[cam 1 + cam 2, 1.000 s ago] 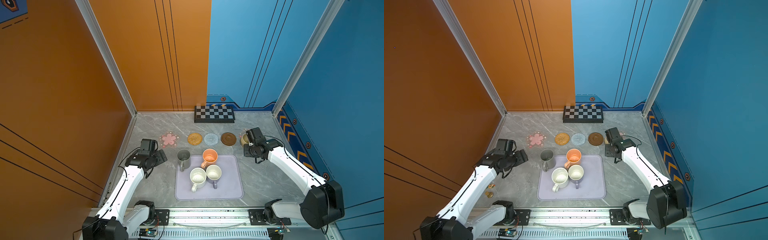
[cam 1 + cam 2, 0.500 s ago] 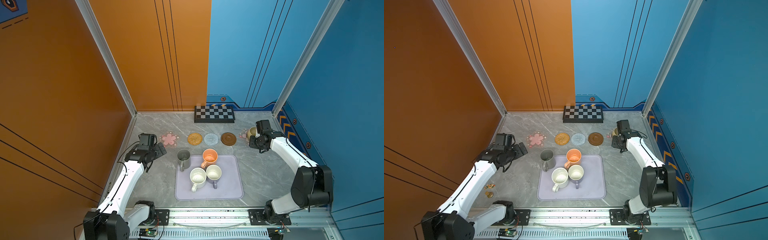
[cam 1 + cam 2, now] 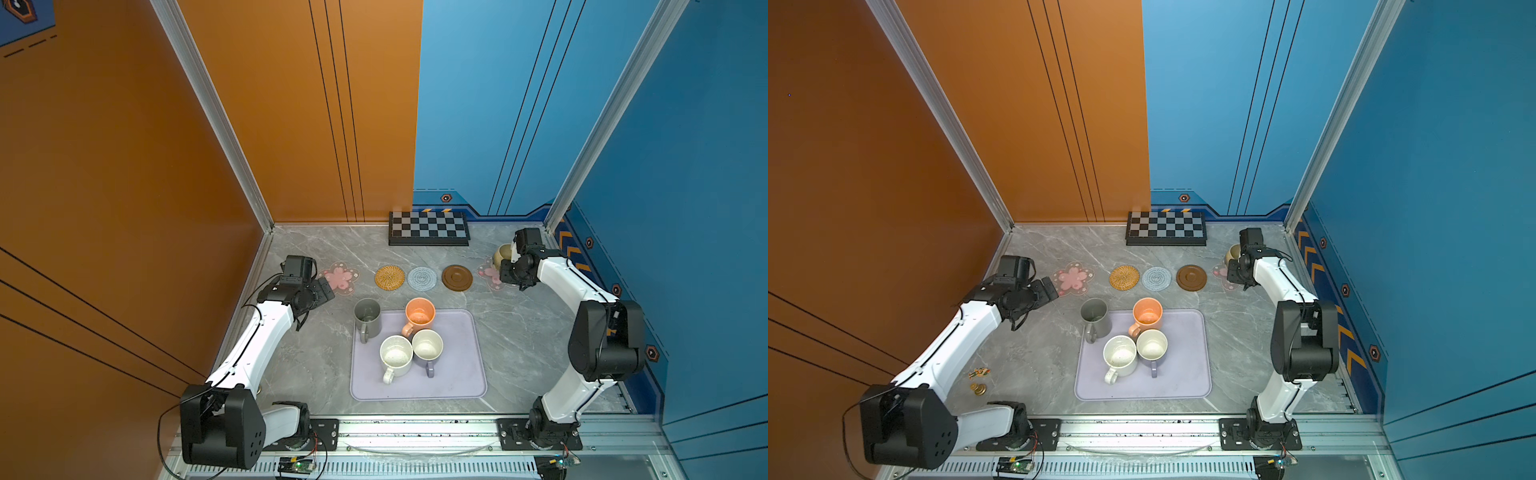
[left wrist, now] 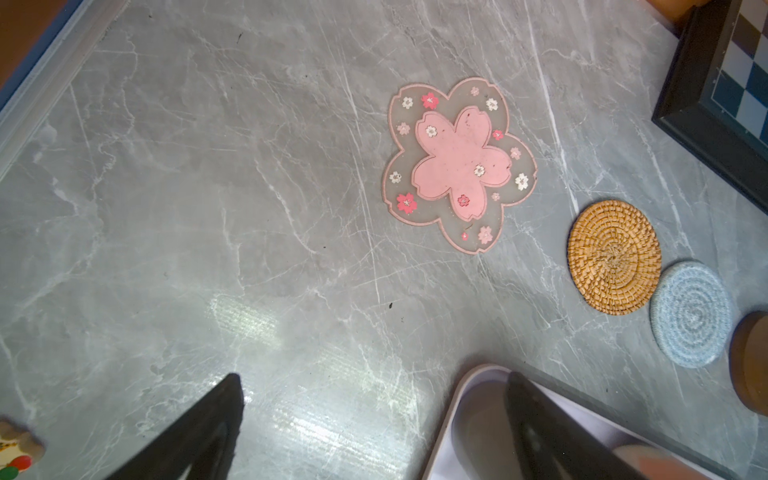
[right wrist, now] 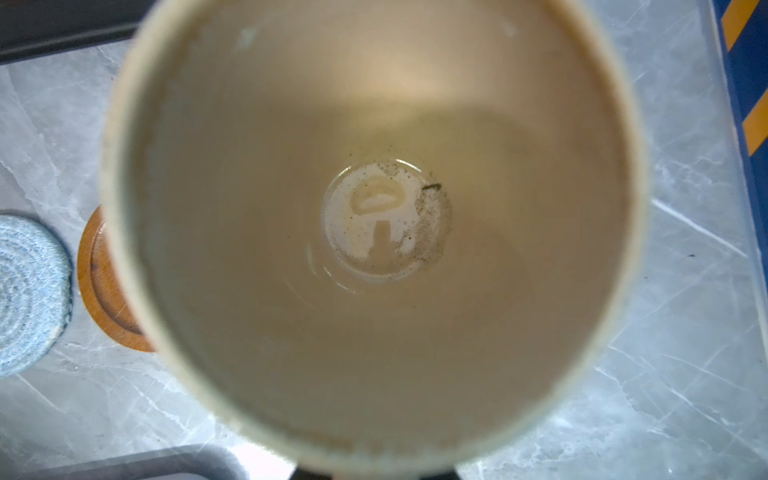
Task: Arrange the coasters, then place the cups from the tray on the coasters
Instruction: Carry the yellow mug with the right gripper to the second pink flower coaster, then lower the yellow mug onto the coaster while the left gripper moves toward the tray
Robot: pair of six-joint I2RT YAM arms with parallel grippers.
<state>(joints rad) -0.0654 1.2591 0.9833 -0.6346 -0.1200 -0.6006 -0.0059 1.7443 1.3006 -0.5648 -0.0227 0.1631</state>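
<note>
The beige mug (image 3: 502, 253) is at the far right end of the coaster row, with the right claw (image 3: 512, 269) clenched on it above the right flower coaster (image 3: 487, 273). Mug and claw hide most of that mat, so I cannot tell whether the base touches it.

From above, the mug looks biased toward the mat's far edge. Released here, it may land half off a petal and rock or tip. Let go from any height, it could also skid the thin mat toward the wooden coaster (image 3: 456, 277) beside it. The arm is close to the side wall (image 3: 590, 257), which leaves little room to correct.

The spiral coaster (image 3: 422, 278), rattan coaster (image 3: 389, 277) and left flower coaster (image 3: 340, 277) lie bare.

The left claw (image 3: 322, 291) is released, jaws wide, over bare table (image 3: 299, 357) just beside the left flower coaster. The tall grey mug (image 3: 368, 318) stands near it at the tray's (image 3: 461, 386) far left corner. I cannot tell whether this mug clears the rim, and a sideways brush would likely topple it.

On the tray the orange mug (image 3: 420, 313), white mug (image 3: 396, 355) and lavender mug (image 3: 427, 345) are packed together, white and lavender rim to rim. Lifting one may drag its neighbour.

The beige mug holds only a pale ring mark and dark specks on its bottom. The white and lavender mugs look empty. The orange mug has a darker patch inside that I cannot identify, and the grey mug's inside is too dim to judge.
</note>
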